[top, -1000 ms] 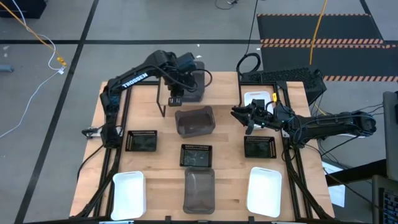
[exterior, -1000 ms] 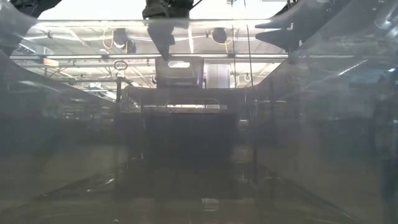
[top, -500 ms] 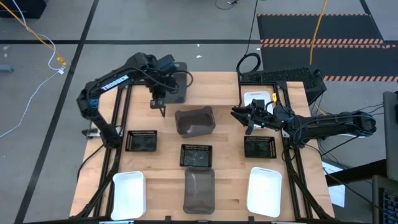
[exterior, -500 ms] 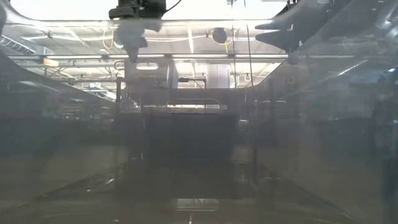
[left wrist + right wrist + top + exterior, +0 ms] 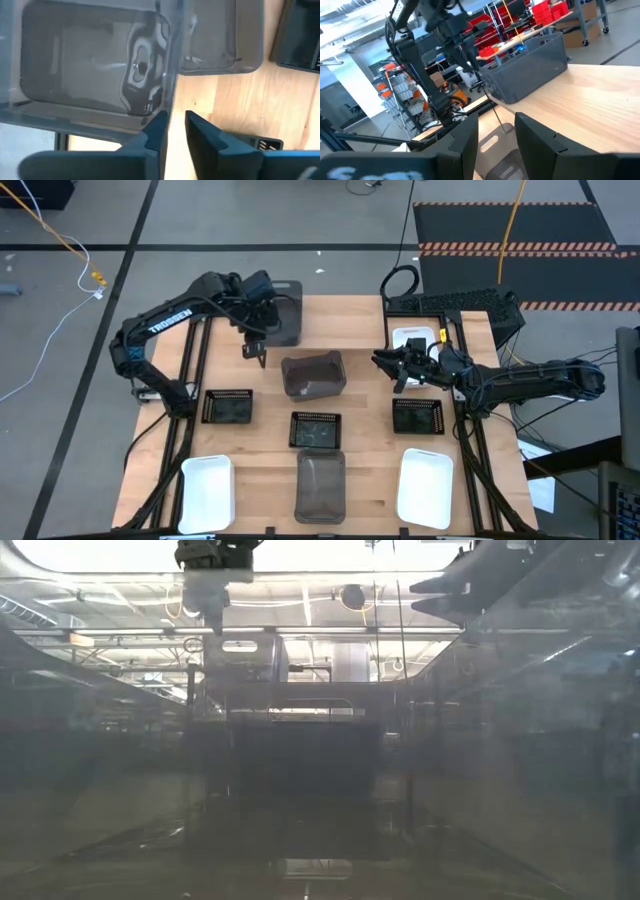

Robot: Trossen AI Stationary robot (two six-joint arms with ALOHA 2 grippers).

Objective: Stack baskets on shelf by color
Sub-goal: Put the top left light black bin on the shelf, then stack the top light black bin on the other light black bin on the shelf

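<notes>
On the wooden table [image 5: 370, 470], left fingers [image 5: 155, 132] open beside the raised grey basket's [image 5: 283, 310] wall.

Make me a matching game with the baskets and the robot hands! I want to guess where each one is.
Things:
1. left gripper
2. right gripper
3. grey basket on the shelf
4. middle mesh tray

Places:
A. far left corner of the table, raised up
B. between two grey baskets, on the table
C. beside the rim of the raised grey basket
D. over the table's right side, near a white basket at the far edge

Pairs: 1-C, 2-D, 3-A, 4-B
</notes>
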